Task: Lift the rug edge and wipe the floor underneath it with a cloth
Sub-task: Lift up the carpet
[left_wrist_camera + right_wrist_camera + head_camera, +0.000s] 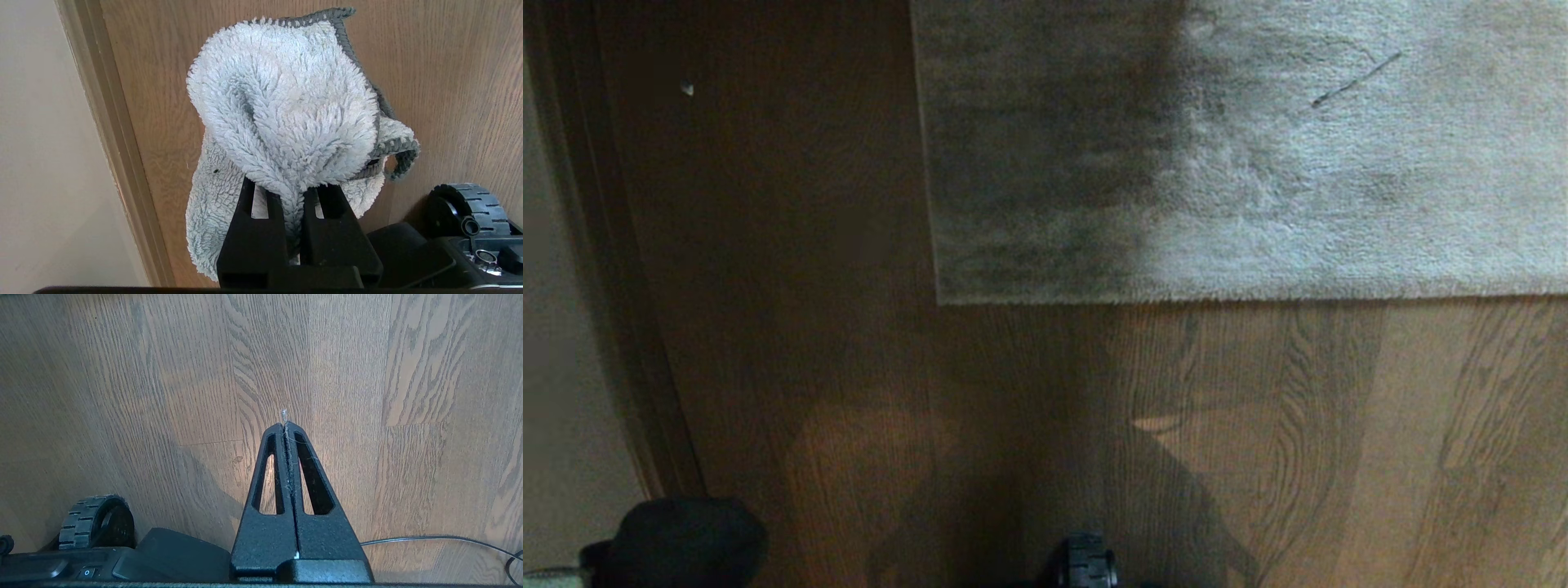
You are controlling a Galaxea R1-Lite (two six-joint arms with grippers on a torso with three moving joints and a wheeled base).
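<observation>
The light grey rug (pixel 1339 163) lies flat across the upper right of the head view. Its near rug edge (pixel 1258 296) runs straight to a square corner (pixel 941 300). The brown wood-grain floor (pixel 1094 408) spreads in front of it. In the left wrist view my left gripper (pixel 292 188) is shut on the cloth (pixel 286 110), a fluffy pale grey rag with a darker grey hem, bunched over the fingers above the floor (pixel 449 81). My right gripper (pixel 284 425) is shut and empty above bare floor (pixel 367 375), with a few fibres stuck in its seam.
A pale wall (pixel 41 143) with a baseboard (pixel 110 122) runs along the left side. The robot's base wheels (pixel 470 204) (pixel 94 520) stand close below the arms. A thin cable (pixel 429 538) lies on the floor at the right. Black robot parts (pixel 678 539) show at the bottom edge.
</observation>
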